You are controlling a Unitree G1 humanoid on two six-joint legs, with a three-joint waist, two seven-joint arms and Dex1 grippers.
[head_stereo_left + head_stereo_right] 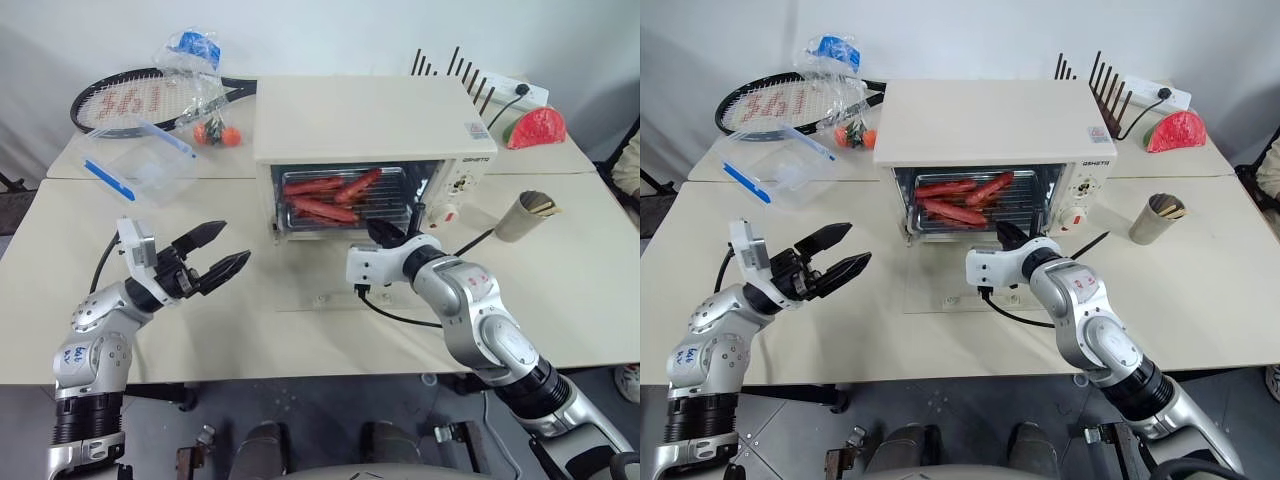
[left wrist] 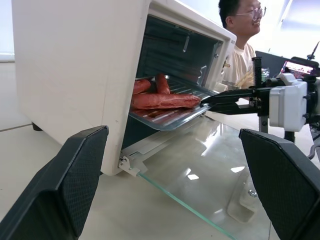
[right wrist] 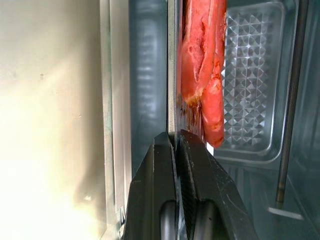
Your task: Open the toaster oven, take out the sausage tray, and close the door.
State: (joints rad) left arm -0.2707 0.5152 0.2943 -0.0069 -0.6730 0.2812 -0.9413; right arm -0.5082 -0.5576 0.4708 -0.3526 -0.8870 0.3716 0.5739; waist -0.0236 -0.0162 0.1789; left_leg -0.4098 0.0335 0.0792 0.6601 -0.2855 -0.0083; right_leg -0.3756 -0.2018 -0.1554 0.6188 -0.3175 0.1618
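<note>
The cream-white toaster oven (image 1: 370, 115) stands at the table's middle back. Its door (image 2: 210, 170) is down, the glass lying flat on the table in front. Inside, the shiny sausage tray (image 1: 330, 205) holds three red sausages (image 2: 165, 100), and its front edge juts slightly past the opening. My right gripper (image 1: 378, 233) is shut on the tray's front rim (image 3: 171, 100) at its right end. My left gripper (image 1: 235, 242) hangs open and empty left of the door, level with the oven's front left corner and apart from it.
A clear plastic box with a blue strip (image 1: 140, 160), a tennis racket (image 1: 130, 100) and a plastic bag (image 1: 190, 55) lie back left. A cup of sticks (image 1: 525, 215), a watermelon slice (image 1: 537, 128) and a peg rack (image 1: 465, 70) stand right. A person (image 2: 245, 30) sits off the table's right end.
</note>
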